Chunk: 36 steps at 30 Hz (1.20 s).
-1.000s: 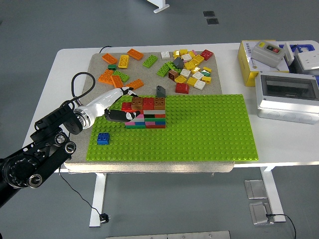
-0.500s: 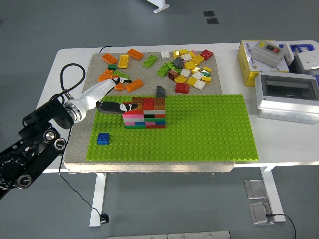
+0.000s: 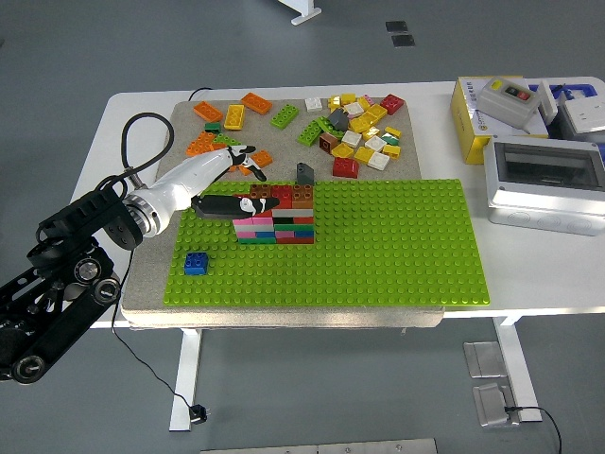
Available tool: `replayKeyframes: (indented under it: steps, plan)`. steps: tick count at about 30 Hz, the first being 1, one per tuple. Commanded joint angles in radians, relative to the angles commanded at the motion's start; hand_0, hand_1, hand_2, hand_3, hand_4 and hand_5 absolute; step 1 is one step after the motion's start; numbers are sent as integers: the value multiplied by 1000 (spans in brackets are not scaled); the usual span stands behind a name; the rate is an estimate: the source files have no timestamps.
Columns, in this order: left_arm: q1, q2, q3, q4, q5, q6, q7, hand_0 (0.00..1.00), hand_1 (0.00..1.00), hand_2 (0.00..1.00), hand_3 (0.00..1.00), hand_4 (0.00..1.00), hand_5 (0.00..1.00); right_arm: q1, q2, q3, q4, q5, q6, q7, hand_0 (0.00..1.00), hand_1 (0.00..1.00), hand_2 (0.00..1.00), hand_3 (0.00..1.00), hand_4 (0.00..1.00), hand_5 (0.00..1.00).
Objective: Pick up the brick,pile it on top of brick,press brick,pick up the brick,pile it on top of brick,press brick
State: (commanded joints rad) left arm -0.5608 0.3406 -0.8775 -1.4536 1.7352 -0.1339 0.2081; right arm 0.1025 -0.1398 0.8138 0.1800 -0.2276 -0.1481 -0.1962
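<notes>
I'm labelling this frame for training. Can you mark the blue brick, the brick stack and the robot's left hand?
Blue brick (image 3: 197,263), head view: its studded top.
Brick stack (image 3: 287,223), head view: its front face.
Left hand (image 3: 230,185), head view: middle of the hand, at the stack's left end.

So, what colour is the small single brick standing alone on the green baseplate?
Blue: the small single brick shows clearly in the head view.

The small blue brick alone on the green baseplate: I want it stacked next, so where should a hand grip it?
Pinch the blue brick across two opposite side walls, coming straight down from above. It sits flat, studs up, on the green baseplate with bare studs all round, so every side looks free.
</notes>
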Motion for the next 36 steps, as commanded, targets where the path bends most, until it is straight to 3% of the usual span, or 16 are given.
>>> replayKeyframes:
  steps: [12, 36]
  plan:
    - [-13, -32, 17, 111, -29, 29, -49, 998, 998, 998, 647, 858, 691, 2, 2, -3, 0, 2, 2, -1, 768, 779, 833, 855, 563, 998]
    - [-7, -34, 34, 136, -46, 41, -68, 998, 998, 998, 642, 851, 685, 2, 3, 0, 0, 9, 6, 6, 768, 779, 833, 852, 568, 998]
